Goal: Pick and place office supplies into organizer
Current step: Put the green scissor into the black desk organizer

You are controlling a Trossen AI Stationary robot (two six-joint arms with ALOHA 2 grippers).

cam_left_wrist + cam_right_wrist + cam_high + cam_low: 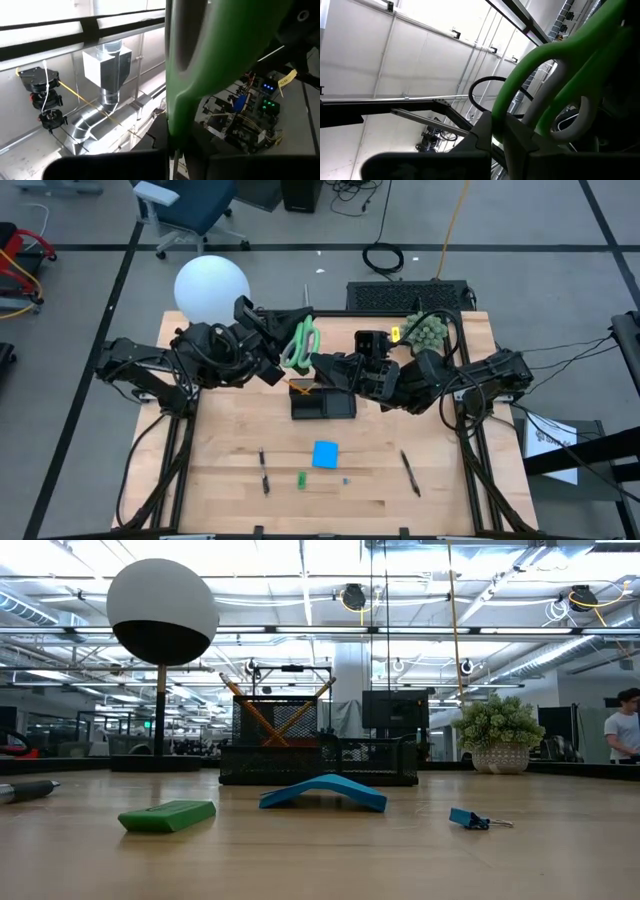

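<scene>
The green-handled scissors [302, 340] are in the air above the black organizer [322, 402], between my two raised arms. My left gripper [283, 360] is shut on them from the table's left and my right gripper [325, 366] from the right. Their green handle fills the left wrist view [210, 55], and the handle loops [555, 80] show in the right wrist view. Orange pencils [275, 715] stand crossed in the organizer [318, 762]. A blue note pad [325, 454], a small green piece [300, 479] and two black pens [263, 472] [410, 473] lie on the near half of the table. My left gripper pinches a green handle part [175, 135] of the scissors between its two fingers, slanting upward from the table's left. The scissors are lifted clear of the table. My right gripper pinches the lower end of a green handle loop [497, 120] between its fingers, slanting upward from the table's right. The loops rise beyond the fingers, clear of everything below.
A lamp with a white globe [211, 290] stands at the far left and a fuzzy green plant [425, 332] at the far right. A small blue clip [470, 818] lies near the note pad [322, 790]. A person [622, 730] stands in the room beyond.
</scene>
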